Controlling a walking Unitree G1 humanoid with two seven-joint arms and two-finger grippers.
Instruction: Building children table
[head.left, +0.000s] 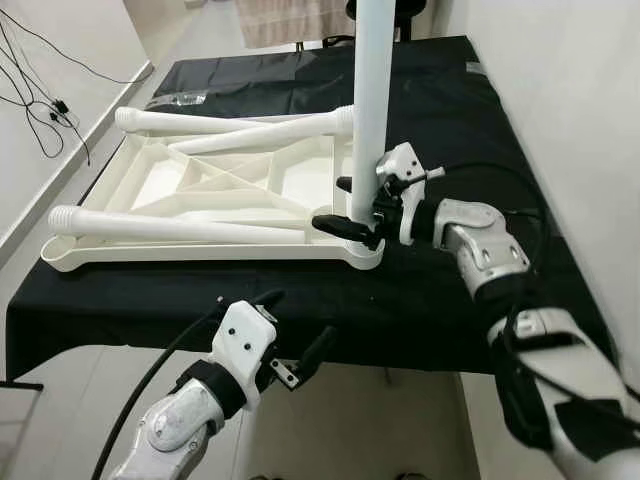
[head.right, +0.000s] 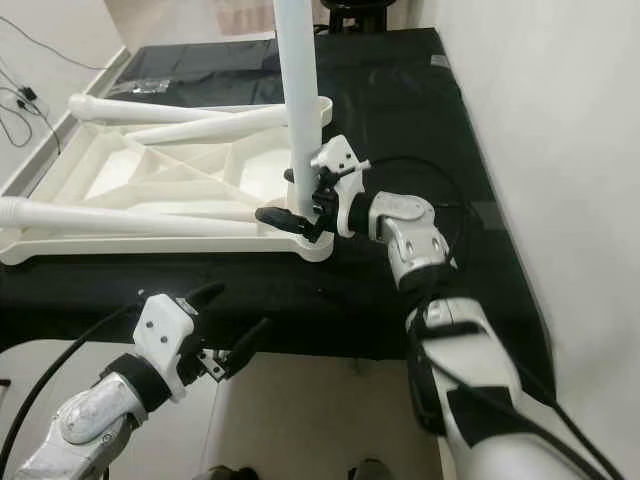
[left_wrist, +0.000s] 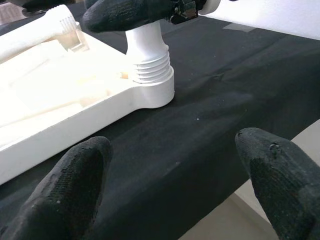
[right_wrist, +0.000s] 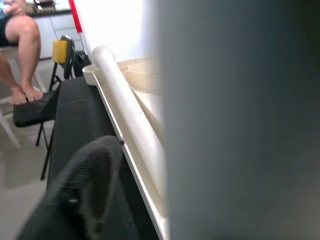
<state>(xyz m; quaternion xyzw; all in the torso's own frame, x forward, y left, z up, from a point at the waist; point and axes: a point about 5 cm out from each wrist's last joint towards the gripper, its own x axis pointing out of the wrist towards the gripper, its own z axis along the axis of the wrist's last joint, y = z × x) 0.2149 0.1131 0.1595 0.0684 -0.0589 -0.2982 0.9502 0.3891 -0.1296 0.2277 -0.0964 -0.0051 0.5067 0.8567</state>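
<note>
**Robot seating a leg into the upturned children's table**

The right gripper (head.left: 352, 212) is open around the upright leg (head.left: 371, 90) just above its threaded foot, which is sitting in the corner socket of the upturned tabletop (head.left: 150, 190) — the corner nearest the front edge of the black-draped bench (head.left: 470, 130). The left gripper (head.left: 300, 360) is hovering at that front edge, fingers spread and holding nothing. Three loose legs (head.left: 190, 228) are lying across the tabletop's ribs. The risk, judging from here: several threads are showing above the socket, so the leg may be cross-threading or only half seated, and a twist could drag the unbraced tabletop toward the bench edge. The leg's top is running out of view, its tilt is hard to judge, and the right wrist view is blurred by the leg — a seated person's legs (right_wrist: 22, 50) are showing beyond.
</note>
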